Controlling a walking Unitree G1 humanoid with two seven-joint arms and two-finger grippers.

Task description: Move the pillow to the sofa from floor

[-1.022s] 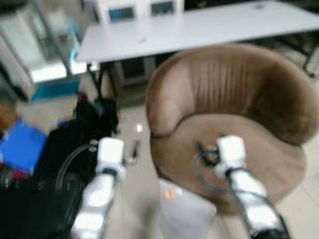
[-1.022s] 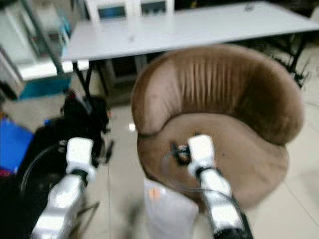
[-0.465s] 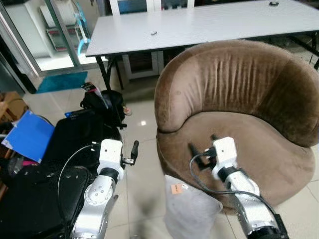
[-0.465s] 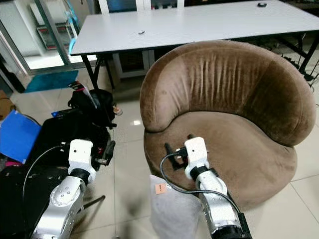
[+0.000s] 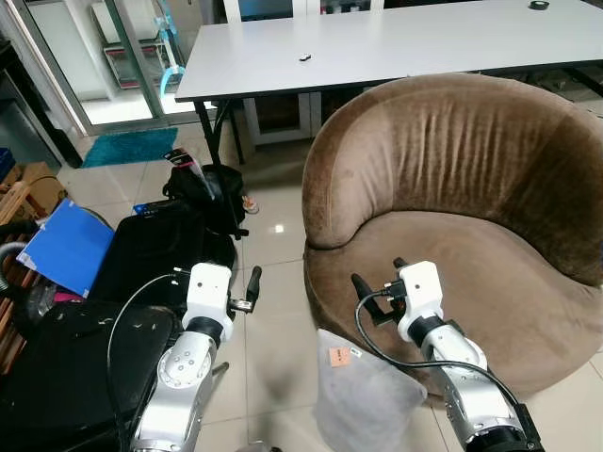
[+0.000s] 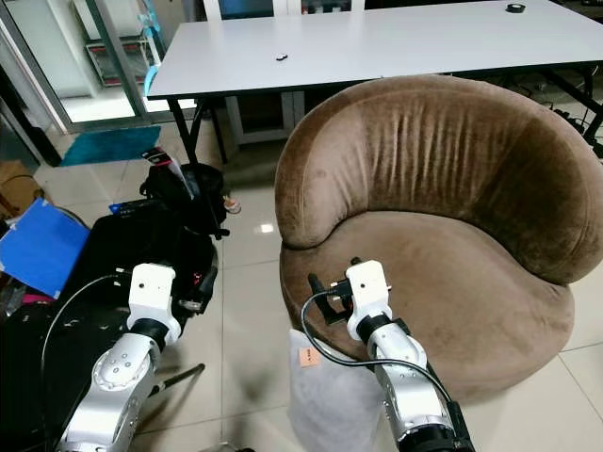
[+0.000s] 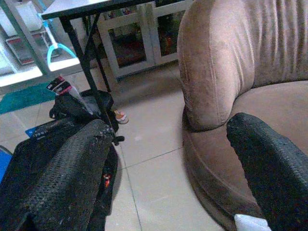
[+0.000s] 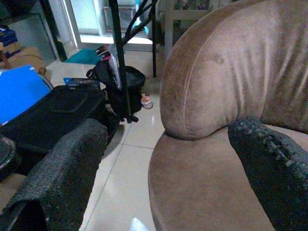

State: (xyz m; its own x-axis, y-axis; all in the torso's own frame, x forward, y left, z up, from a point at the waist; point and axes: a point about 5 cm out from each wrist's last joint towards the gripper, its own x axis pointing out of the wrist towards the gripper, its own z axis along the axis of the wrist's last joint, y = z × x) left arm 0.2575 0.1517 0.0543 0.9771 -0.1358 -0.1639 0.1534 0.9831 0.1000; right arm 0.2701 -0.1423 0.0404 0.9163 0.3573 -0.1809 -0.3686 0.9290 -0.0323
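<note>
Left of the one round brown velvet sofa (image 5: 471,217), one blue folder (image 5: 64,247) and one black bag (image 5: 155,250) are lying on the tiled floor (image 5: 268,320). The left gripper (image 5: 252,285) is hovering there, fingers spread and empty. One grey plastic-wrapped pillow (image 5: 363,395) (orange tag showing) is sitting at the sofa's front base. The right gripper (image 5: 377,292) is hanging over the seat edge, fingers apart.

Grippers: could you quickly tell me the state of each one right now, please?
Left gripper: open, holding nothing, over the floor beside the sofa.
Right gripper: open, holding nothing, at the sofa's front edge above the pillow.
</note>
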